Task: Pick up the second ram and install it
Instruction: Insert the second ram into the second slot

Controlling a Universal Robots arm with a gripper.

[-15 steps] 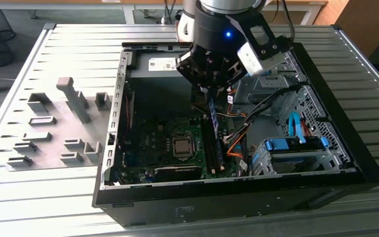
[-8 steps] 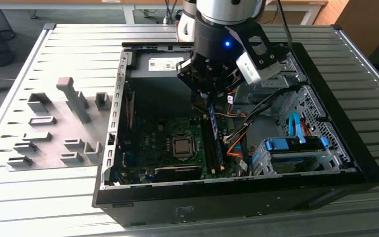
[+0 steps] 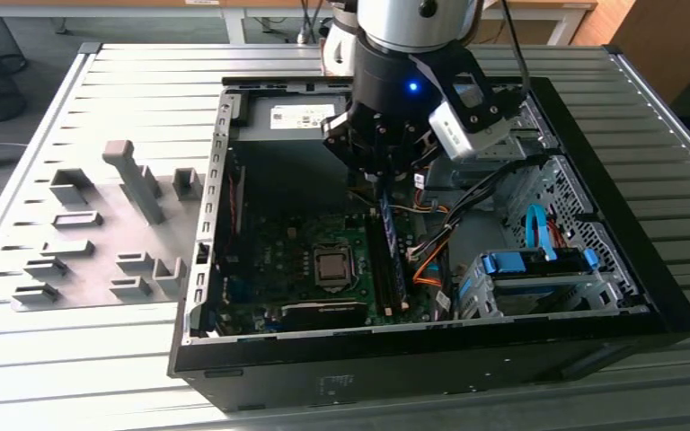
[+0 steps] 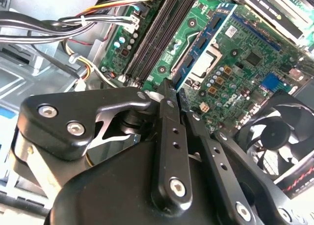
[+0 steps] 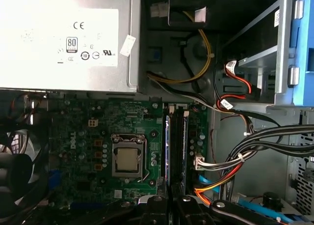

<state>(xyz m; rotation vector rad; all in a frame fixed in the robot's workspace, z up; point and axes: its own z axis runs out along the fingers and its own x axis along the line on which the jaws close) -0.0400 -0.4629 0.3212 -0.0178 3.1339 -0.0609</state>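
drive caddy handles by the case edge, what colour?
Bright blue plastic drive caddy handles; clearest in the exterior view.

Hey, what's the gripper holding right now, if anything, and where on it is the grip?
The gripper appears shut on the second ram, pinching it at one end, beside the black memory slots.

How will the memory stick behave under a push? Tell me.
Probably stiff: the memory stick is a thin, straight board. Likely light, being so slim. Held on edge by the gripper over the black slots, it could tilt if pushed off-centre.
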